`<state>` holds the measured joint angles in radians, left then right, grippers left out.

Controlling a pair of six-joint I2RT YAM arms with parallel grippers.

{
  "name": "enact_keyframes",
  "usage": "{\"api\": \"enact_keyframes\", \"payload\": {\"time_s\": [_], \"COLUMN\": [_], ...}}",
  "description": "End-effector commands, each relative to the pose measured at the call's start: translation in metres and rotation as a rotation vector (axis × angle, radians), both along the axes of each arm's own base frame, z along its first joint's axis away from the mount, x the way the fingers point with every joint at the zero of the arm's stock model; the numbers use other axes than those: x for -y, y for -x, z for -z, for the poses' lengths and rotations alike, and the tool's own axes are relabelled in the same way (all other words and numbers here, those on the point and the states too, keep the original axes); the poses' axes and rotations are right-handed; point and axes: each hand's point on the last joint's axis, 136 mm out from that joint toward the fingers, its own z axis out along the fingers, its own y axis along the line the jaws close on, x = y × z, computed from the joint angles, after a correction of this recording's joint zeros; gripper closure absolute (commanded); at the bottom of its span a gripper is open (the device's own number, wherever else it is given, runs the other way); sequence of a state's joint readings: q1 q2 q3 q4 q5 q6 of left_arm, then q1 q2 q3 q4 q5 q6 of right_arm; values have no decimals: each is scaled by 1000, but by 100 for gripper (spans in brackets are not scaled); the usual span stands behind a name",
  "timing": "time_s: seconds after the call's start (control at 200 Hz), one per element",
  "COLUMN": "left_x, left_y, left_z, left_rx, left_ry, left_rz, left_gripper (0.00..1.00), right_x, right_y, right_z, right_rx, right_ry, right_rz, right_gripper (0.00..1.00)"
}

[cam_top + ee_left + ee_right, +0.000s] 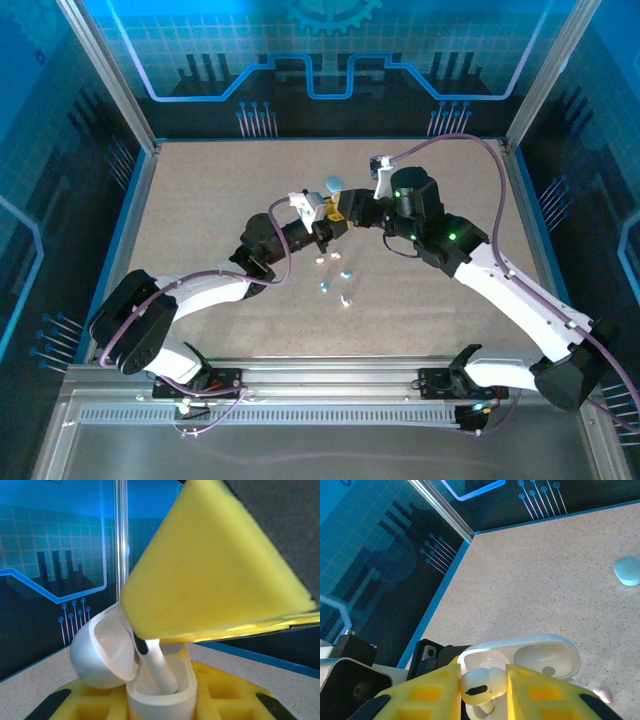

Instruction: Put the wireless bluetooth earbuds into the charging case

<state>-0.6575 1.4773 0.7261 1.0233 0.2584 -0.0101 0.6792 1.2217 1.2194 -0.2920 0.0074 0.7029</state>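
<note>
Left jaws (482, 680) are gripping the body of the white charging case (160, 700), yellow pads pressing either side and holding it up off the counter (200, 200). The case lid (102, 655) is hanging open, tipped back toward 9 o'clock in the left wrist view. One white earbud (477, 689) is standing stem-down in the case body, its head poking above the rim between the right pads. Right jaws (145, 625) are holding that earbud's head. The two arms are meeting near the counter's centre. Loose earbuds are lying at 6 o'clock from the jaws: two pink ones (322, 259), two pale blue ones (346, 272) and a white one (345, 300). A pale blue case (332, 184) is resting at 12 o'clock, shut.
</note>
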Motion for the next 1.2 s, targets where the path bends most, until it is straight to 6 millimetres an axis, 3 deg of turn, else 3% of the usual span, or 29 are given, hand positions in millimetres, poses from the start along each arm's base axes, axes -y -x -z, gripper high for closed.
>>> {"api": "enact_keyframes", "payload": {"time_s": [0.0,0.4,1.196], "left_x": [1,-2,1], "left_y": [3,1,13], "left_z": [-25,-40,-37], "left_rx": [51,59,75], "left_ry": [67,85,64], "left_rz": [13,-12,45], "left_gripper": [79,79,79], "right_x": [-1,0,5], "right_y": [-4,18,13], "right_z": [-12,15,-3], "right_rx": [28,-32,-7], "right_ry": [-10,69,111], "right_rz": [-4,-75,-53], "right_gripper": [71,69,57]}}
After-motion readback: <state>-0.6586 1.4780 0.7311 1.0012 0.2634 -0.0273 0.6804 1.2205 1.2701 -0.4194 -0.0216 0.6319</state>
